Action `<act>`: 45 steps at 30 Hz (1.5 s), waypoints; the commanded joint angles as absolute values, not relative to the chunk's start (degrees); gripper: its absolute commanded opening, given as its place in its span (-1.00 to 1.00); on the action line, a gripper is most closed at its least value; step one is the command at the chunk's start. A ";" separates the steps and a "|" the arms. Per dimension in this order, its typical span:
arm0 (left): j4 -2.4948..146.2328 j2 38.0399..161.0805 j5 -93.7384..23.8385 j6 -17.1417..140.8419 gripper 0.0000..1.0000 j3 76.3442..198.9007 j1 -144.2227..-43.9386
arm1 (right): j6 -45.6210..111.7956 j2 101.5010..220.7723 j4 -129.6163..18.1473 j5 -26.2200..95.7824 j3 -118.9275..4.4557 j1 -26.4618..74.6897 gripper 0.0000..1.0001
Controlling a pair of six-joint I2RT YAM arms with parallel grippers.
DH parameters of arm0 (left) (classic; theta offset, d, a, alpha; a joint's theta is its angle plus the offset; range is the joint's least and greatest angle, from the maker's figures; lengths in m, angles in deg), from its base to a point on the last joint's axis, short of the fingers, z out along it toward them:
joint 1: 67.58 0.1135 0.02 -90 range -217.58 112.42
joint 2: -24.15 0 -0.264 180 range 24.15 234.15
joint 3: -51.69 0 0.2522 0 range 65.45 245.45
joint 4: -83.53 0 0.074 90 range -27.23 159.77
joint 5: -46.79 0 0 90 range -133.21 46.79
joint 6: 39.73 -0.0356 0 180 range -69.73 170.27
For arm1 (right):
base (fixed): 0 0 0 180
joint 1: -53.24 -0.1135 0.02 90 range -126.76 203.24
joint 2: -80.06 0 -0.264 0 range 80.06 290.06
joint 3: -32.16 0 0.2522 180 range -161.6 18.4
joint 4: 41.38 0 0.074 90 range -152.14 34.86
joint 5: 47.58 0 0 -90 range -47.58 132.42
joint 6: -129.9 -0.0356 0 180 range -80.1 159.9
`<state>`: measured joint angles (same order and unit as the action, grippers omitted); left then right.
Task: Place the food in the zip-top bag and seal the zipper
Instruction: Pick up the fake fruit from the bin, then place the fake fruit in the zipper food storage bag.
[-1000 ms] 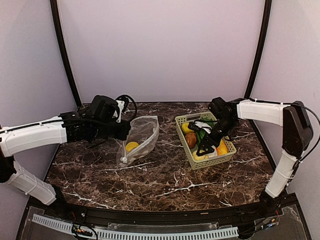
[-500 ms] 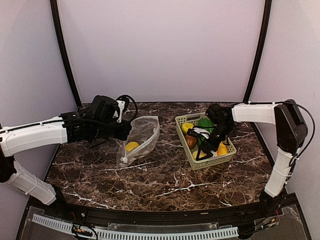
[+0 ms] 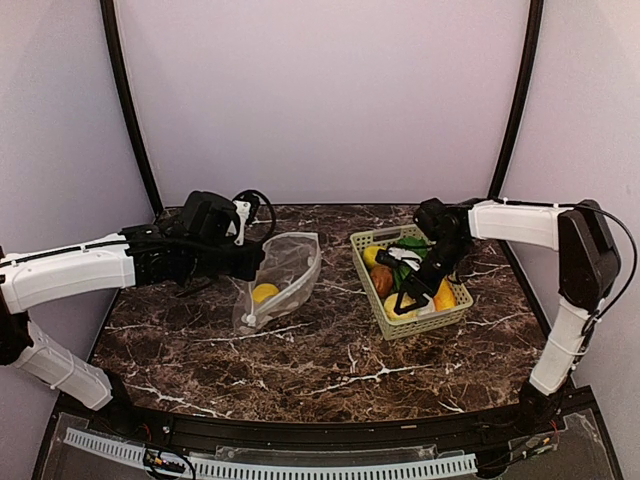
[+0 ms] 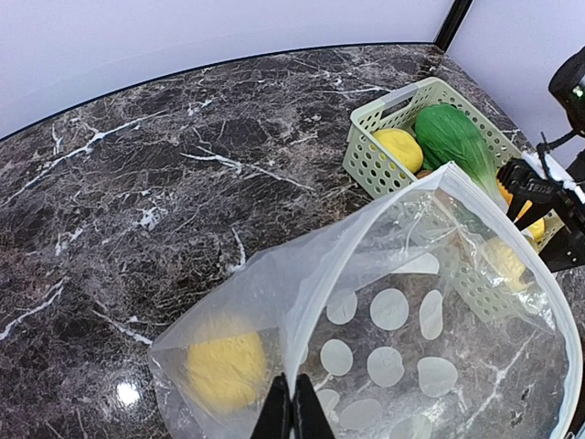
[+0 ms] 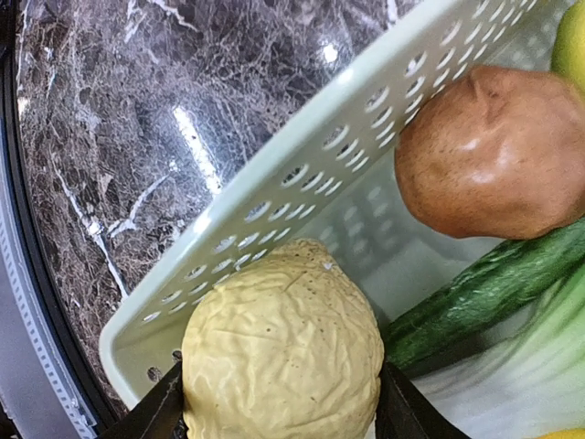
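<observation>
The dark marbled bench carries the clear white-dotted plastic zip-top bag left of centre and a light green slotted plastic basket to the right. The left claw, fully closed, pinches the bag's edge. The right claw grips a pale wrinkled rounded food piece at the basket's near end. A round yellow food piece lies inside the bag.

Dark brown marbled table, veined white and glossy — small bright glints of light on it. Plain pale lilac walls behind and at both sides, edged by two black curved poles. White slotted strip along the near edge.
</observation>
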<state>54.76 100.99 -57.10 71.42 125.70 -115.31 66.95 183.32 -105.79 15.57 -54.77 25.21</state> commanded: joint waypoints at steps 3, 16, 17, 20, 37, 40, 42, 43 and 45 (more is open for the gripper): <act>55.79 101.89 -56.04 71.80 -0.99 125.10 -114.95 | 66.97 177.52 -108.93 15.92 -60.03 25.23 0.08; 58.29 105.24 -52.89 72.79 -0.99 127.20 -114.95 | 66.79 177.07 -110.88 3.82 -74.47 22.40 0.03; 58.36 105.62 -52.75 72.95 -0.99 127.45 -114.93 | 66.87 177.15 -110.93 3.08 -75.72 21.65 0.03; 58.83 106.53 -51.68 73.35 -0.99 127.99 -114.95 | 66.87 177.11 -109.75 3.63 -78.10 18.61 0.02; 59.34 104.87 -46.16 76.81 -0.99 128.13 -114.95 | 62.53 192.30 -110.47 9.58 -90.25 6.96 0.03; 59.58 102.92 -46.23 77.65 -0.99 128.04 -114.95 | 61.72 194.05 -110.33 12.04 -90.18 6.40 0.02; 61.26 101.25 -44.78 78.55 -0.99 127.31 -114.95 | 59.76 195.05 -109.44 13.27 -90.22 6.39 0.01; 63.25 100.09 -44.17 79.56 -0.99 126.60 -114.95 | 58.31 195.63 -108.99 13.94 -90.44 6.39 0.01; 66.64 98.85 -41.33 81.39 -0.99 125.42 -114.94 | 55.64 196.79 -108.07 15.30 -91.54 6.38 0.00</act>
<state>60.07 103.75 -45.65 77.86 126.45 -115.31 60.83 195.47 -109.22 11.42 -88.62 6.48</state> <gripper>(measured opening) 0.011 0.592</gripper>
